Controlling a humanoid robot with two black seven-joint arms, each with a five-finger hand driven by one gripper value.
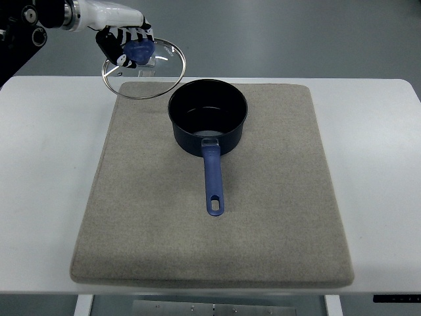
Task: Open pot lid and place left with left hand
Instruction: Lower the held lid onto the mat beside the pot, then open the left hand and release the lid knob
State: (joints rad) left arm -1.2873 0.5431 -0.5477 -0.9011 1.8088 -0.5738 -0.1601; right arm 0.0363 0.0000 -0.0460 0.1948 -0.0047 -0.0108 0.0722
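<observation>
Far left, upper corner: left hand (125, 41) in from the picture's left edge, fingers curled down around the blue knob (138, 50) of the glass lid (161, 78). Lid gripped from above, hung directly beneath the hand, tilted a little, clear of the pot, its near rim overlapping the back left corner of the grey mat (263, 224) and the white table (46, 184). Further right, near the mat's back middle: dark blue pot (208, 117), uncovered, upright, just beside the lid's right edge without touching. Blue handle (212, 179) stretched straight toward the camera. Counted across: one hand, one lid, one pot, one mat, one table. Right arm nowhere seen.
</observation>
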